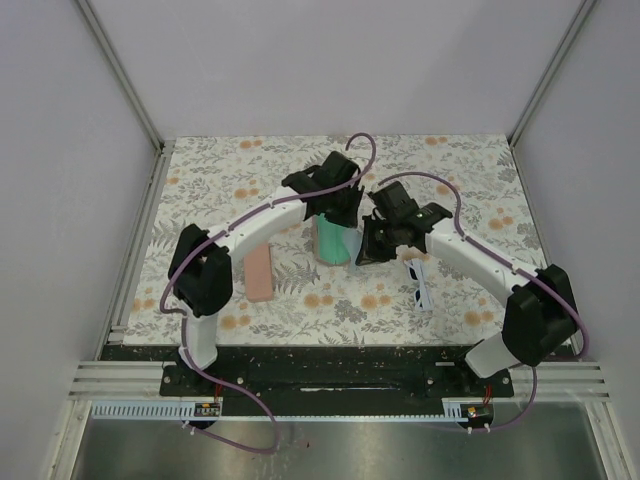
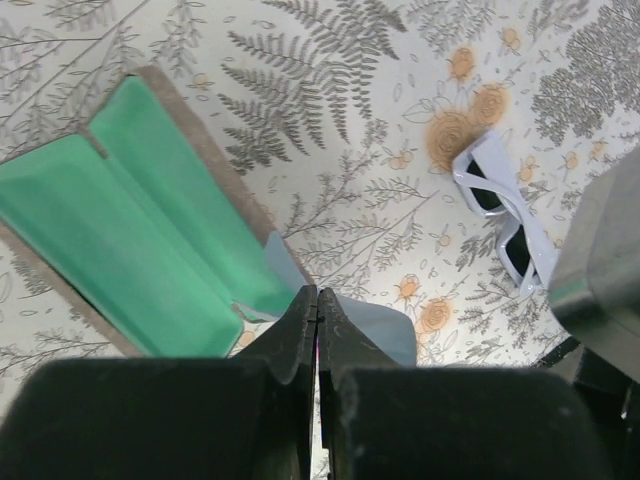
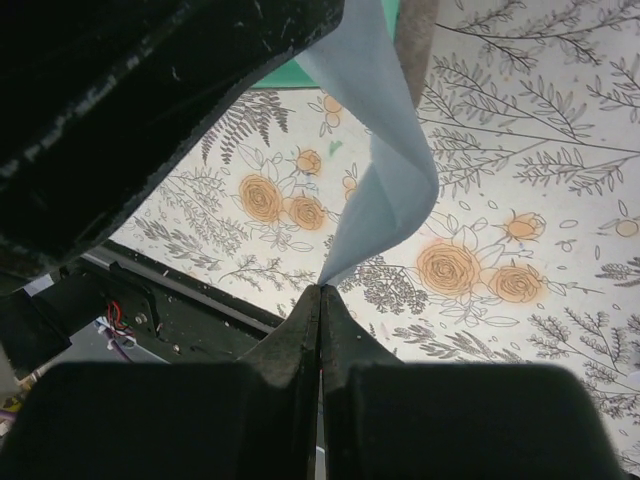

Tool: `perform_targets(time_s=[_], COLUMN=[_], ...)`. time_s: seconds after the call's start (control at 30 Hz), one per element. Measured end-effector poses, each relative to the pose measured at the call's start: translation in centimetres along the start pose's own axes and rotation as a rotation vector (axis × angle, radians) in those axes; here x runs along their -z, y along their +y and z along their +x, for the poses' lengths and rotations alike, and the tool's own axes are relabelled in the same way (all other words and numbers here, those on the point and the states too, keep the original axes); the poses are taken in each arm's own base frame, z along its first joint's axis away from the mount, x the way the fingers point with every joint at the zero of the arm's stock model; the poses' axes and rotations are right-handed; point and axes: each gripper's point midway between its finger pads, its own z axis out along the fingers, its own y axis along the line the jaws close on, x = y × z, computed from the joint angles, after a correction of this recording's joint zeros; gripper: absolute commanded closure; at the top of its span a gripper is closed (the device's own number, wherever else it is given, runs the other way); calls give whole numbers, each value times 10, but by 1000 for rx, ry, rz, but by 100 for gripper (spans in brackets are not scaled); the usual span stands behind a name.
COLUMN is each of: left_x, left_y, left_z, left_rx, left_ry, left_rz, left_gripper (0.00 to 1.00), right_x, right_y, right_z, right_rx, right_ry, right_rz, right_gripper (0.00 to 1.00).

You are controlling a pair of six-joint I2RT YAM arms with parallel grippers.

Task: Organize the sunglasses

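Note:
The white-framed sunglasses (image 1: pixel 420 287) lie flat on the flowered tablecloth, to the right of both grippers; the left wrist view shows them (image 2: pixel 505 215) with dark lenses. My left gripper (image 2: pixel 317 292) is shut on a corner of a light blue cloth (image 2: pixel 388 325) beside the open case with green lining (image 2: pixel 120 230). My right gripper (image 3: pixel 321 288) is shut on another corner of the same cloth (image 3: pixel 385 180), which stretches up from its tips to the left gripper. From above, the left gripper (image 1: pixel 338 215) and right gripper (image 1: pixel 368 250) hover close together over the open case (image 1: pixel 328 245).
A shut pink case (image 1: pixel 260 272) lies left of the open one, next to the left arm. The table's dark front edge (image 3: pixel 170 300) runs near the arm bases. White walls and a metal frame enclose the table.

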Motion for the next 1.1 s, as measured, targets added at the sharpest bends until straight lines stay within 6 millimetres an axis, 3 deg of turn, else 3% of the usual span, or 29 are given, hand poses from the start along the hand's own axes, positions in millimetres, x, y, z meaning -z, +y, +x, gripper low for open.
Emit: perform_targets(time_s=[0.3,0.63,1.1], left_x=[9,13,-15], left_y=[38,78,109], left_z=[-4,-13,-12], left_rx=[43,71,94], left_ry=[-3,-7,38], left_rz=[-55,-112,-146], left_gripper=[100,100,100], right_x=[-13,-50,-70], right_y=[28,29,45], right_z=[-20,-33,-52], right_rx=[32,22,34], right_ry=[1,45,34], right_rz=[-23,10,-8], right_gripper=[100,100,100])
